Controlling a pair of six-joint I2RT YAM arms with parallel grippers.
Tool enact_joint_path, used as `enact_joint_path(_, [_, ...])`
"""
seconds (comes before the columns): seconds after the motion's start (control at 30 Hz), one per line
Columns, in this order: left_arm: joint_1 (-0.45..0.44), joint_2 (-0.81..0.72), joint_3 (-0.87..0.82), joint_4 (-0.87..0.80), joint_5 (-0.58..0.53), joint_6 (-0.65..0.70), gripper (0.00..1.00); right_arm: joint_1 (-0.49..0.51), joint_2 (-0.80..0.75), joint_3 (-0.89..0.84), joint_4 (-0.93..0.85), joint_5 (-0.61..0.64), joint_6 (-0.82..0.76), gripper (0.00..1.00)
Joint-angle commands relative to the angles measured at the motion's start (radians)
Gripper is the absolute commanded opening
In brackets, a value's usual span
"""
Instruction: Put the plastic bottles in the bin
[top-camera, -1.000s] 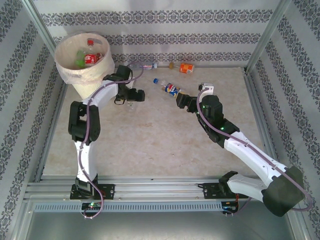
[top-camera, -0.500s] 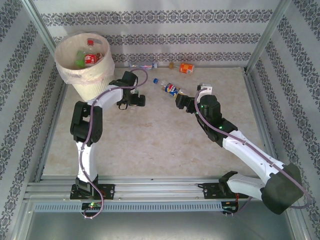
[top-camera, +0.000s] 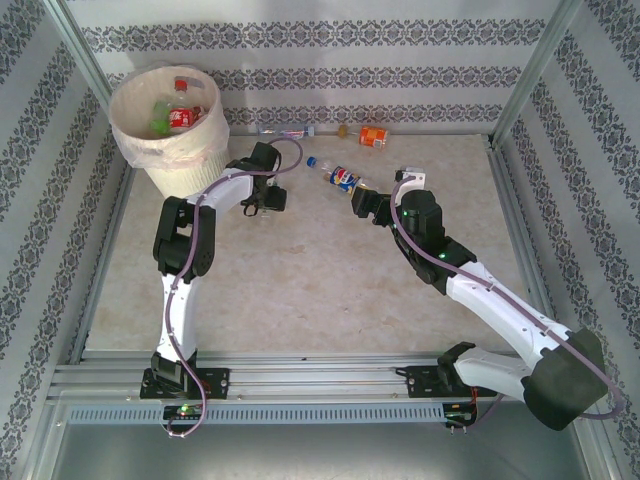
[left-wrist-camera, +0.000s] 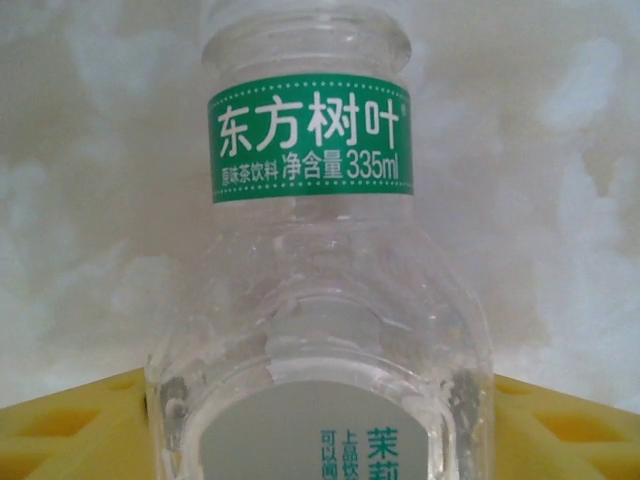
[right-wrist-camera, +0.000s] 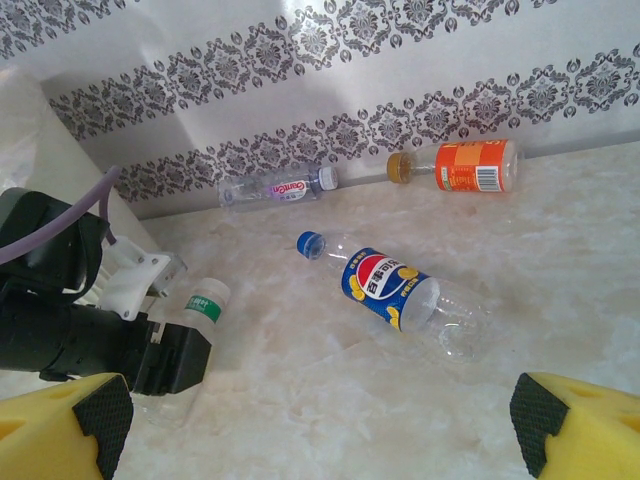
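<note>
The cream bin (top-camera: 180, 165) is standing close beside the left gripper (top-camera: 268, 200), at least two bottles lying inside it. The left jaws are closing around one green-label tea bottle (left-wrist-camera: 310, 140). The right gripper (right-wrist-camera: 320, 410) is gaping wide. One Pepsi bottle (right-wrist-camera: 400, 290) is lying just ahead of its jaws, with one orange-label bottle (right-wrist-camera: 465, 165) and one clear blue-capped bottle (right-wrist-camera: 280, 187) farther beyond.

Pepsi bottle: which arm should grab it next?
Right. The open right claw faces the Pepsi bottle lying just ahead; the left claw is closing around the green-label bottle.
</note>
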Motion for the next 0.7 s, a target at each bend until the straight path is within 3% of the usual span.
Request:
enact_joint_path(0.0, [0.003,0.003,0.009,0.012,-0.020,0.013,0.66,-0.008,0.003,0.005,0.005,0.003,-0.006,0.98])
enact_joint_path(0.4, [0.002,-0.092,-0.031,0.035,0.008,-0.033,0.54,0.020,0.049,0.040,0.026,-0.114,-0.091,0.98])
enact_joint_path(0.67, [0.003,-0.221,-0.060,0.063,0.119,-0.064,0.53,0.030,0.077,0.058,0.038,-0.139,-0.109,0.98])
